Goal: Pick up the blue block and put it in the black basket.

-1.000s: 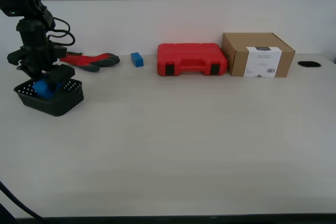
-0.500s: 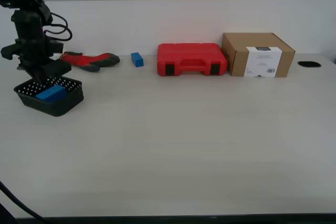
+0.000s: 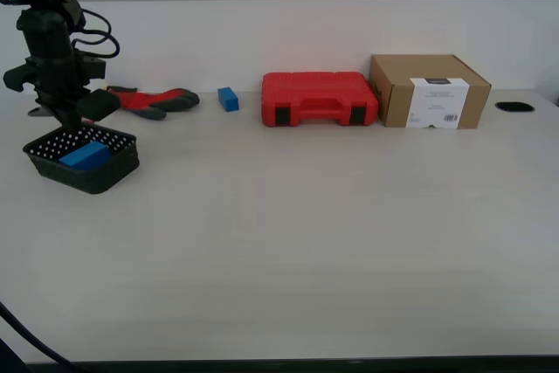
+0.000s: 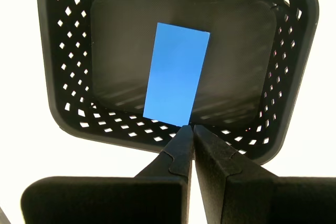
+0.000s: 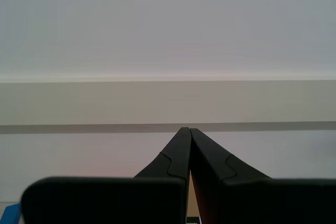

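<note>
The blue block lies flat on the floor of the black basket, at the exterior view's left. My first gripper hangs just above the basket's back rim, shut and empty. The first wrist view looks straight down on the blue block inside the black basket, with my first gripper's tips pressed together above the rim. My second gripper is shut on nothing and points at a bare wall; it does not show in the exterior view.
Along the table's back stand a red and grey glove, a small blue cube, a red case and a cardboard box. A dark cable hole sits at the exterior view's far right.
My first gripper was low in the basket around the blue block; it has let go, risen above the rim and shut. The block now rests in the basket.
</note>
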